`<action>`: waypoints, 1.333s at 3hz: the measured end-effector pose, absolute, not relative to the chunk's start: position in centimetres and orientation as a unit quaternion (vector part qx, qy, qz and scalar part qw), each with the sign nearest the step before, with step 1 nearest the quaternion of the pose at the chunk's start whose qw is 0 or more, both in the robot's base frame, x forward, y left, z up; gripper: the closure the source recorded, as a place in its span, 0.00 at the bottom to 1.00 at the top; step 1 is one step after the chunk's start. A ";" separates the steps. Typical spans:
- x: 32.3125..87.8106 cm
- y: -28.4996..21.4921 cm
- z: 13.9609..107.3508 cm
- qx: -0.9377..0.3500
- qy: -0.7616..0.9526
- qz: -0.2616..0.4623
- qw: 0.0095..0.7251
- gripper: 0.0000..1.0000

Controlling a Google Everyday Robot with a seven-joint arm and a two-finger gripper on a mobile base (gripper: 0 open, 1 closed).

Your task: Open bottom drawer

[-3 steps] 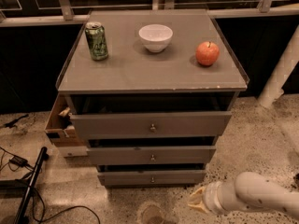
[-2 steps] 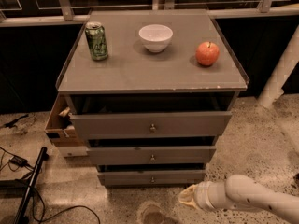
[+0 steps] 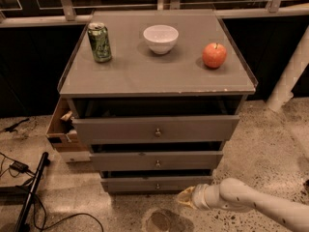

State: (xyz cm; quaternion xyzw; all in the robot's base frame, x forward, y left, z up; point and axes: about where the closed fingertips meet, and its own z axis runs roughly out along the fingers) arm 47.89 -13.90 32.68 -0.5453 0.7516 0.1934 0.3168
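Observation:
The bottom drawer [image 3: 145, 184] is the narrowest grey front of three in the grey cabinet [image 3: 154, 81], low near the floor, with a small round metal knob [image 3: 157, 185] at its middle. It stands slightly out from the cabinet. My gripper [image 3: 182, 197] comes in from the lower right on a white arm [image 3: 251, 201]. It sits just below and to the right of the drawer's front, close to the floor and right of the knob.
On the cabinet top stand a green can [image 3: 100, 42], a white bowl [image 3: 161, 38] and a red apple [image 3: 214, 55]. A cardboard box [image 3: 62, 129] sits at the cabinet's left. Black cables and a black pole [image 3: 30, 192] lie on the floor at left. A white post [image 3: 289, 76] stands at right.
My gripper and arm have moved down and to the left, closer to the bottom drawer's front. The drawers and the things on top have not moved.

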 end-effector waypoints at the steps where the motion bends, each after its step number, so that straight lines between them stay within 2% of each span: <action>1: 48.6 -13.9 31.8 -0.539 0.755 0.194 0.319 0.84; 4: 49.0 -15.4 27.0 -0.575 0.736 0.142 0.329 0.13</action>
